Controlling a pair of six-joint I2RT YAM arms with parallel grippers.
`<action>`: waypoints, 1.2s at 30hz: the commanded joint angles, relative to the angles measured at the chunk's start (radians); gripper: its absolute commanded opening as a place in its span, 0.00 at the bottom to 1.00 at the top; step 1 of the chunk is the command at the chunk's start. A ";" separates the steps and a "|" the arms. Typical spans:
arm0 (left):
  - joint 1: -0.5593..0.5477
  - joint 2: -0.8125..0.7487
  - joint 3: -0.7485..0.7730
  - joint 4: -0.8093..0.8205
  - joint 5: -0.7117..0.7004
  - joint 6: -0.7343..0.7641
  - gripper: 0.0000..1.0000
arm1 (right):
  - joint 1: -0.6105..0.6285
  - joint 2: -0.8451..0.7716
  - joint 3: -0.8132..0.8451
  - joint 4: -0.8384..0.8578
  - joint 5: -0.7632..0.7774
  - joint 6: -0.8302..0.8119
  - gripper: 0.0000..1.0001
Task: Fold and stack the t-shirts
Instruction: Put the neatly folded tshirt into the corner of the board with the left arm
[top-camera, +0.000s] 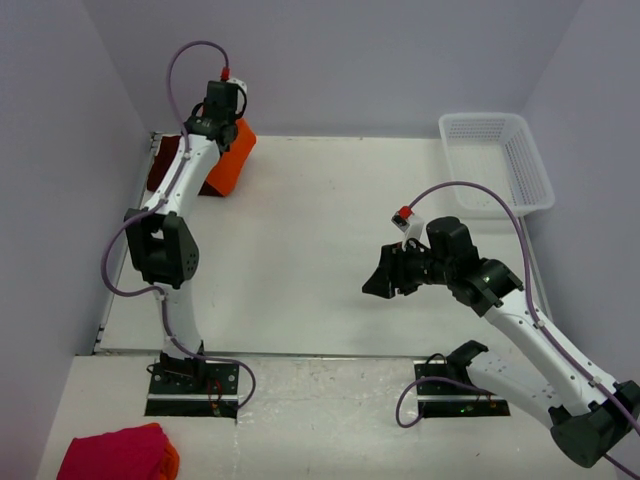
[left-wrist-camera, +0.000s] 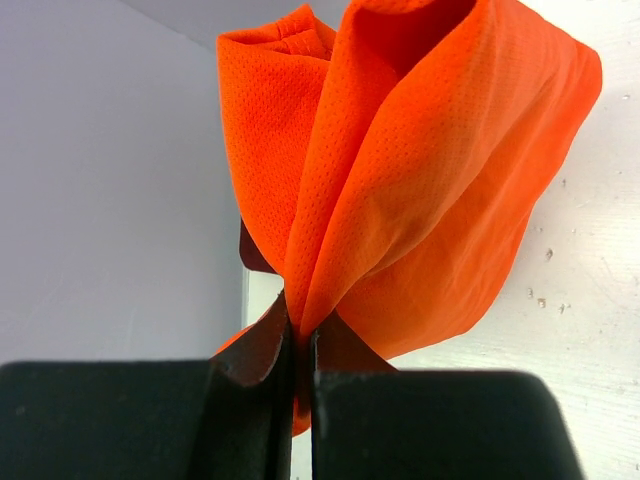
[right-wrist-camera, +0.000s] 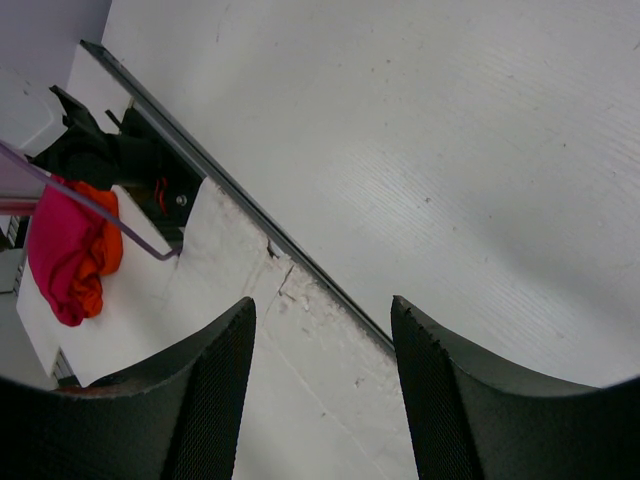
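Note:
The bright orange t-shirt (top-camera: 231, 160) is bunched at the table's far left corner, and fills the left wrist view (left-wrist-camera: 420, 170). My left gripper (top-camera: 222, 128) is shut on a fold of it (left-wrist-camera: 300, 325), the cloth hanging from the jaws. The dark maroon t-shirt (top-camera: 164, 165) lies partly hidden behind the left arm, beside the orange one; a dark sliver of it (left-wrist-camera: 252, 255) shows in the left wrist view. My right gripper (top-camera: 385, 275) is open and empty above the middle right of the table, its fingers (right-wrist-camera: 215, 400) about half spread over bare table.
A white mesh basket (top-camera: 497, 160) stands at the far right. A pink-red cloth bundle with an orange edge (top-camera: 118, 455) lies off the table at the near left, also seen in the right wrist view (right-wrist-camera: 70, 250). A metal rail (right-wrist-camera: 270, 240) edges the table's front.

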 joint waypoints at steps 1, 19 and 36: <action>0.020 -0.011 0.040 0.013 -0.019 0.029 0.00 | 0.002 -0.010 0.000 -0.006 -0.008 -0.003 0.58; 0.087 0.101 0.047 0.076 -0.024 0.026 0.00 | 0.002 0.002 -0.021 -0.018 -0.025 0.014 0.57; 0.189 0.203 0.146 0.111 -0.018 0.015 0.00 | 0.002 0.074 0.009 -0.052 -0.002 0.006 0.57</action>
